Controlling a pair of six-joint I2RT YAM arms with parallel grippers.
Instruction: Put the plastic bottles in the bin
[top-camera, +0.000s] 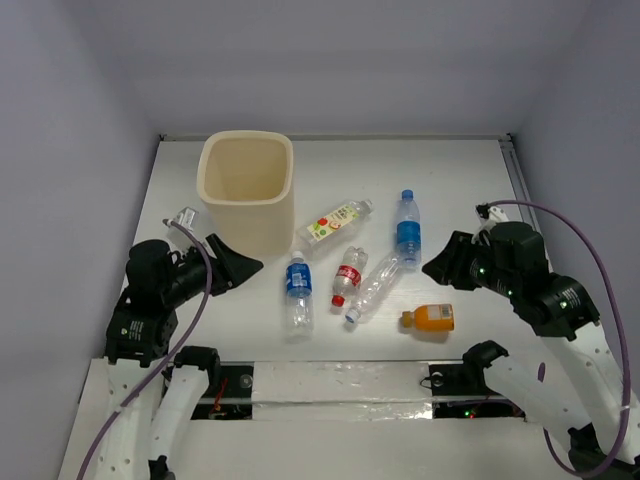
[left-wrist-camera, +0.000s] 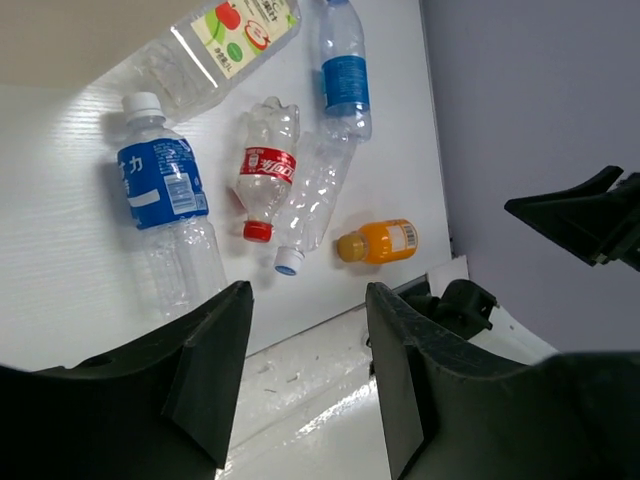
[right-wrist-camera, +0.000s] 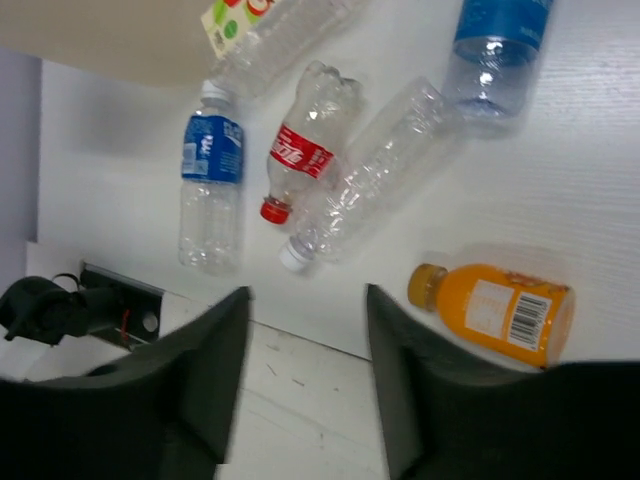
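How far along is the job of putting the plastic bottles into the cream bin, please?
Done: nothing; the tall cream plastic bin shows no bottle inside. In hand: nothing; left gripper and right gripper are open, empty. Left: all six lie on the table: two clear blue-labelled bottles, red-labelled bottle, crushed clear bottle, white-green labelled bottle, short orange bottle.

Bright, even light from above. My worktop (top-camera: 450, 180) reads near-white, shadows soft and short. Top view sharp. Glare streak on the white-green labelled bottle (left-wrist-camera: 215, 45). My right tool (right-wrist-camera: 307, 300) is dark and soft-edged, and that view is slightly blurred.
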